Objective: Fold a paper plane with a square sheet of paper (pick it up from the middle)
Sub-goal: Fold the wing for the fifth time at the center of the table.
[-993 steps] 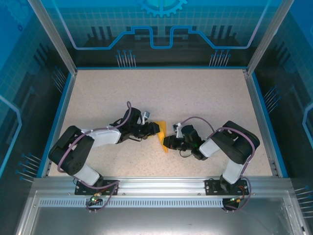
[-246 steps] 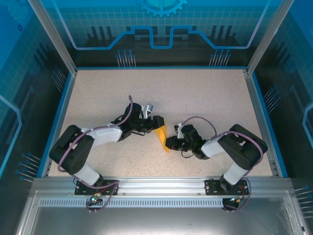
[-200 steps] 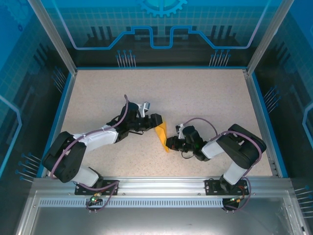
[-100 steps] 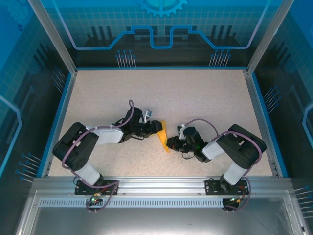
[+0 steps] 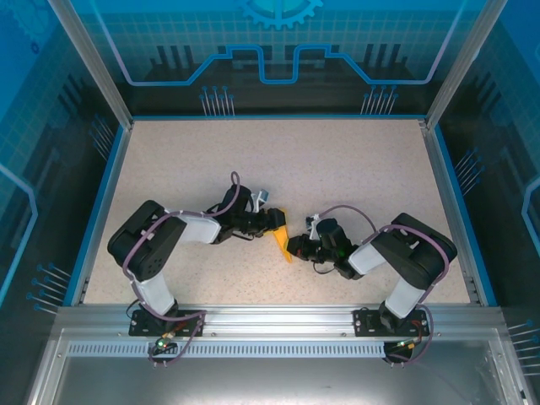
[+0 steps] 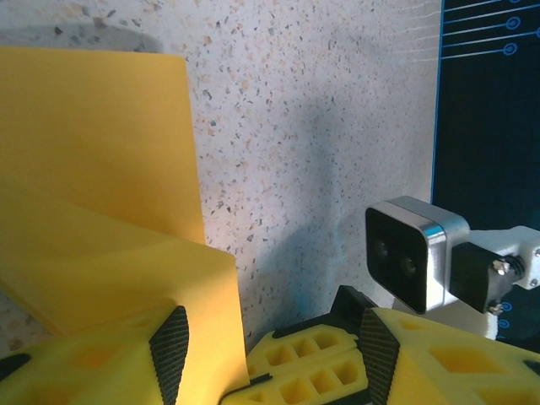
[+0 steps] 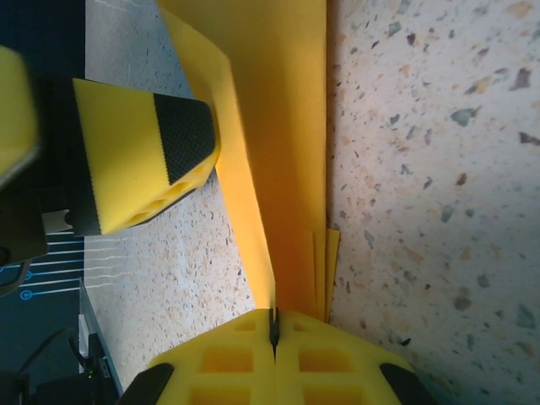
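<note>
Right hand (image 5: 291, 246), low over the table (image 5: 354, 160): clamped shut on the paper (image 5: 280, 239), pinching its stacked layers at one narrow end. Left hand (image 5: 272, 221): fingers apart, holding nothing, facing the right one across the paper, with one pad just beside a raised flap (image 7: 240, 186). Touching it or not, cannot tell. Paper lying mid-table between the two hands, already creased into a narrow strip, with one long part flat on the table and the flap standing up from it at a slant.

Judged as mid-fold: one end anchored, the flap not yet laid down. Next move probably for the left hand: push the flap over onto the flat part, or close on it and carry it across, then press along the crease. Calls for a firm anchor from the right hand against sliding. Calls also for a light, level sweep, given thin paper prone to buckling under a sideways shove. Worth minding too: edge alignment, with the layers at the pinched end already slightly fanned.
</note>
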{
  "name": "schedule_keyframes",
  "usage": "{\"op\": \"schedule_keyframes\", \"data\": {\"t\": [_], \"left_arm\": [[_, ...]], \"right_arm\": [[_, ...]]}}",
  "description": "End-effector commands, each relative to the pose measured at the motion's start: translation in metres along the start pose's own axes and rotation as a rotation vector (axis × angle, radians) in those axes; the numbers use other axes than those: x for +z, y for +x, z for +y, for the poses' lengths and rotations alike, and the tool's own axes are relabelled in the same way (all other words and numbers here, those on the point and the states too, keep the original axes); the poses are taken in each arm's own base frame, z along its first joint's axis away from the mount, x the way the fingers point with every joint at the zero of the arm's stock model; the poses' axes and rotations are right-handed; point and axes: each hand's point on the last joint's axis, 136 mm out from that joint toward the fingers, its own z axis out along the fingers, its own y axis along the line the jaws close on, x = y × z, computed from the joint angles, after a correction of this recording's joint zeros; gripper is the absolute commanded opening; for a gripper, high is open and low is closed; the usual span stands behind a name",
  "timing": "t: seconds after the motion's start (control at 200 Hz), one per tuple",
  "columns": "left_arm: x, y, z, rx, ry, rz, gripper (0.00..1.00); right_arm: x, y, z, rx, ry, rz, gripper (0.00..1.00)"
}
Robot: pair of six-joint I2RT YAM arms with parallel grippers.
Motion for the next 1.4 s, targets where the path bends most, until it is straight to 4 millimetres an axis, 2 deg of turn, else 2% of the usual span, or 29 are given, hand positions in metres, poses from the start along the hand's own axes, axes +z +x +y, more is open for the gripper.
{"op": "schedule_keyframes", "data": {"t": [0.0,0.275,0.4,0.5,0.61,0.815,1.025,1.14,1.325,1.395], "left_arm": [[0.010,-0.002,-0.004,0.020,0.029,0.017,0.59],[0.019,0.004,0.017,-0.013,-0.025,0.048,0.58],[0.019,0.012,0.027,-0.029,-0.058,0.071,0.57],[0.019,0.016,0.032,-0.034,-0.076,0.085,0.57],[0.017,0.018,0.033,-0.026,-0.087,0.094,0.57],[0.018,0.018,0.030,-0.022,-0.080,0.102,0.57],[0.018,0.021,0.028,-0.016,-0.077,0.112,0.57],[0.019,0.022,0.029,-0.014,-0.077,0.116,0.57],[0.019,0.023,0.028,-0.011,-0.072,0.118,0.57],[0.019,0.023,0.028,-0.012,-0.073,0.118,0.57]], "right_arm": [[0.001,0.033,-0.054,0.073,0.190,0.095,0.03],[0.001,0.034,-0.054,0.071,0.189,0.099,0.04],[0.002,0.031,-0.044,0.040,0.179,0.113,0.08],[0.001,0.024,-0.027,0.000,0.151,0.118,0.11],[-0.005,0.019,-0.011,-0.048,0.140,0.121,0.16],[-0.015,0.019,0.003,-0.102,0.133,0.131,0.19],[-0.013,0.022,0.008,-0.148,0.158,0.132,0.19],[-0.016,0.016,0.012,-0.162,0.167,0.092,0.20],[-0.027,0.006,0.005,-0.169,0.216,0.030,0.26],[-0.027,0.004,0.010,-0.174,0.199,0.028,0.28]]}}
